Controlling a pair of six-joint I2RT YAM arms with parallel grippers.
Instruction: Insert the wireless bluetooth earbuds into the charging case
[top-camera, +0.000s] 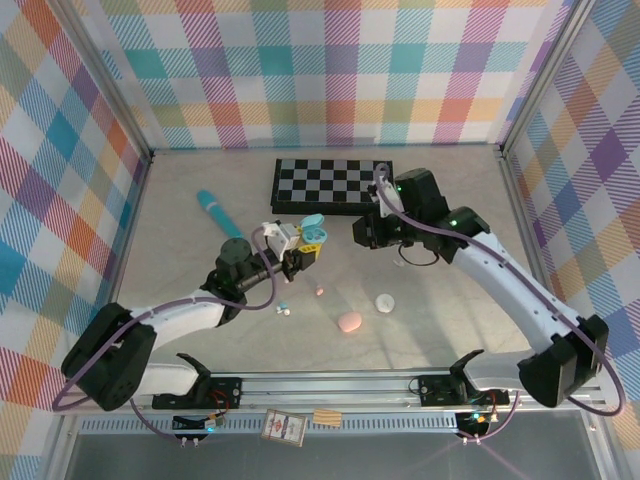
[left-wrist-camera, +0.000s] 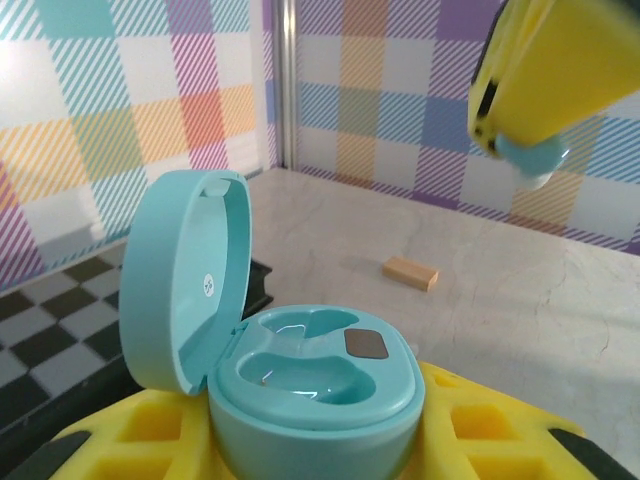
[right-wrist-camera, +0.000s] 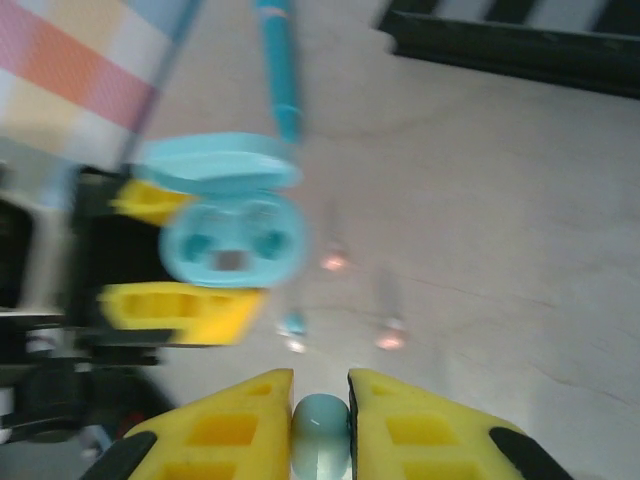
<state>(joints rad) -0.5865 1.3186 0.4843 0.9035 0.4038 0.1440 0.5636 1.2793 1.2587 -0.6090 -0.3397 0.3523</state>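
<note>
My left gripper (top-camera: 303, 246) (left-wrist-camera: 315, 450) is shut on the teal charging case (top-camera: 312, 232) (left-wrist-camera: 315, 385), held upright with its lid open and both wells empty. The case also faces me in the right wrist view (right-wrist-camera: 232, 240). My right gripper (top-camera: 360, 236) (right-wrist-camera: 320, 400) is shut on a pale blue earbud (right-wrist-camera: 320, 440) (left-wrist-camera: 535, 160), just right of the case and above it. Loose earbuds lie on the table: a pink one (top-camera: 319, 291) (right-wrist-camera: 335, 262), another pink one (right-wrist-camera: 390, 338), and a small pale pair (top-camera: 283, 310) with a blue one (right-wrist-camera: 292, 325).
A pink case (top-camera: 349, 322) and a white case (top-camera: 385, 302) lie on the table in front of the grippers. A teal stick (top-camera: 218, 212) (right-wrist-camera: 280, 70) lies at the left, a chessboard (top-camera: 335, 185) at the back. A small wooden block (left-wrist-camera: 410, 272) rests on the table.
</note>
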